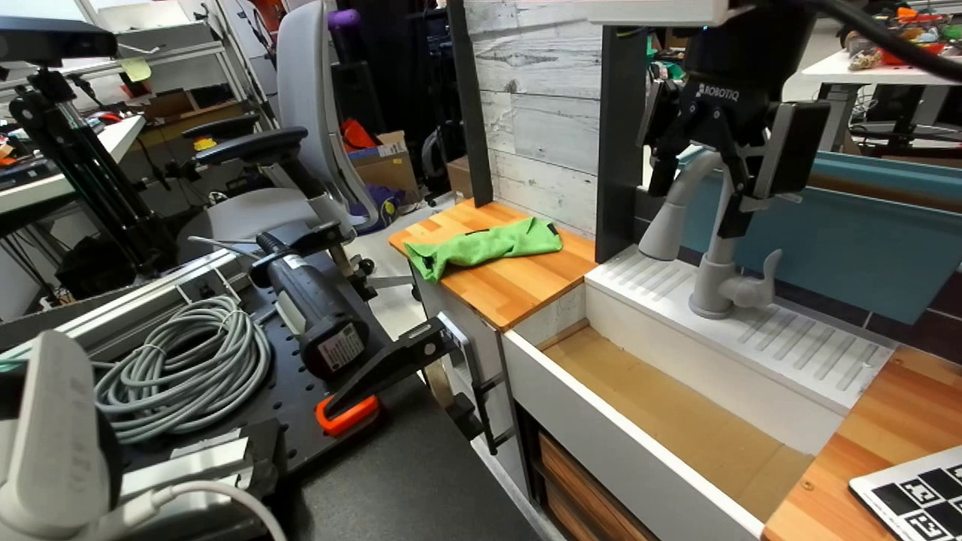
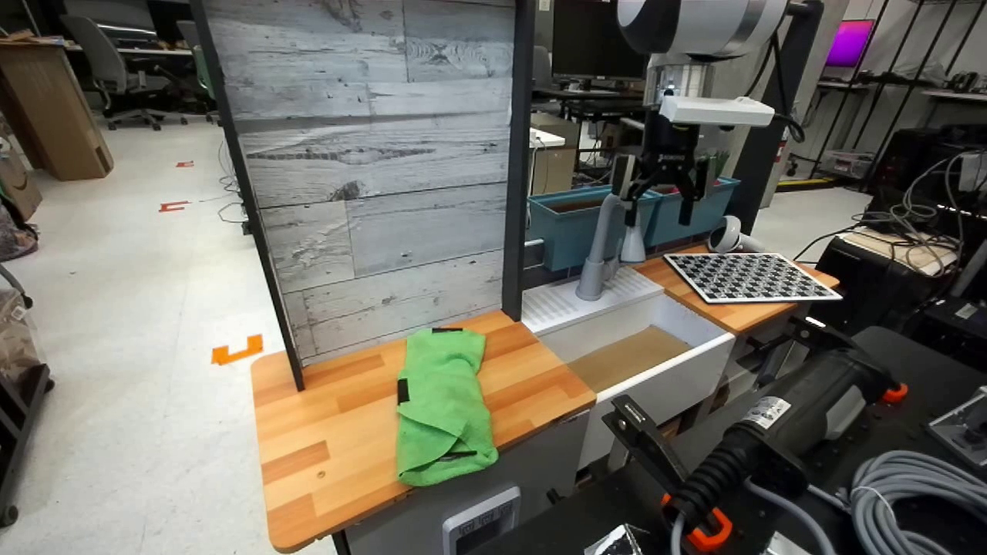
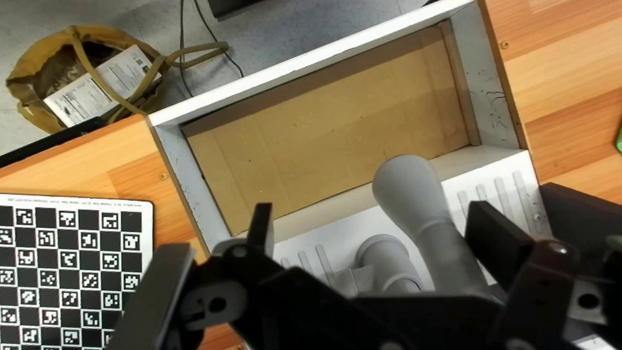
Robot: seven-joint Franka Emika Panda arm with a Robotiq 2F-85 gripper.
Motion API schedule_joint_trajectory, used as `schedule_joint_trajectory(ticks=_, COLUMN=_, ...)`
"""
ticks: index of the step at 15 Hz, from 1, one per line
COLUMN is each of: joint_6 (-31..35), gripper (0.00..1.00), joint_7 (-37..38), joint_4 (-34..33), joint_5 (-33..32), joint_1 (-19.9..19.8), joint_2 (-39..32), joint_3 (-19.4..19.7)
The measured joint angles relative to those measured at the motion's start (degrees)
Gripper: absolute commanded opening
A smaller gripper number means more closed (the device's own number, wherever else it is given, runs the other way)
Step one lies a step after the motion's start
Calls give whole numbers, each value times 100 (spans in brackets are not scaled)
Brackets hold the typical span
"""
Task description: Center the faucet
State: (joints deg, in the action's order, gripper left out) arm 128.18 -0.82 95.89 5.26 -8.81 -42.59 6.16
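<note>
The matte grey faucet (image 1: 712,282) stands upright on the white ridged ledge behind the sink; it also shows in an exterior view (image 2: 592,270). Its spout swings off to one side of the base. In the wrist view the spout head (image 3: 410,194) hangs near the ledge's front edge, right of the base. My gripper (image 1: 699,201) is open and sits over the arched spout, one finger on each side. In the wrist view (image 3: 371,216) the right finger is close to the spout or touching it; I cannot tell which. The left finger is well apart. The gripper hides the arch's top.
The white sink (image 1: 639,443) has a brown bottom. A wood counter with a green cloth (image 2: 447,408) lies on one side, and a checkered board (image 2: 752,277) on the other. Teal planters (image 2: 570,231) and a dark post (image 1: 620,143) stand close behind.
</note>
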Motion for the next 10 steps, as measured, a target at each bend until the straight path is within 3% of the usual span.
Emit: schedule_joint_trajectory(ticks=10, joint_6=383, gripper=100, joint_7=231, joint_4=1500, joint_5=753, joint_1=20, joint_2=1293, joint_3=-446)
